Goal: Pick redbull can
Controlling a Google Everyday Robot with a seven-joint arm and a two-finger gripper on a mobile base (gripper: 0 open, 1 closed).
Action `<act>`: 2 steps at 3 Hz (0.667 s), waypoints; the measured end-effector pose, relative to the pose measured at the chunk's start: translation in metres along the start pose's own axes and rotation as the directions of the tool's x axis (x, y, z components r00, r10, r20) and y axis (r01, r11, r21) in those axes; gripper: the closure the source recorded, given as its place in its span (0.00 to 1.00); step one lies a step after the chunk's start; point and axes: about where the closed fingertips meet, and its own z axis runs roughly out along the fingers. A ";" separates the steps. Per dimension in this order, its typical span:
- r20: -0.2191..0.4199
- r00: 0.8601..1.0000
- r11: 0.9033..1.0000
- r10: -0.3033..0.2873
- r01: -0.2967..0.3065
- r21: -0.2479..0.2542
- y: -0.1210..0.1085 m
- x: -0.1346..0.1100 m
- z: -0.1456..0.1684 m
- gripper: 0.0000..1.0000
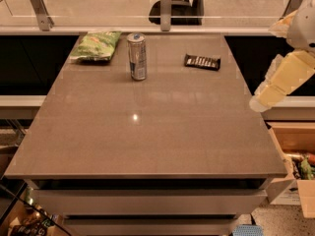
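Observation:
The redbull can [137,56] stands upright on the far part of the grey table [147,127], a little left of centre. It is slim, silver and blue, with a silver top and a blue tab. Cream-coloured parts of my arm [284,79] show at the right edge, beside the table's right side and far from the can. The gripper itself is among them.
A green chip bag [96,45] lies at the far left of the table, left of the can. A dark snack bar [202,61] lies to the can's right. A glass rail with metal posts [166,6] runs behind the table. A cardboard box [298,154] sits on the floor at right.

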 end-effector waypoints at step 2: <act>0.169 0.981 0.994 0.098 -0.104 0.027 -0.015 -0.013 0.017 0.00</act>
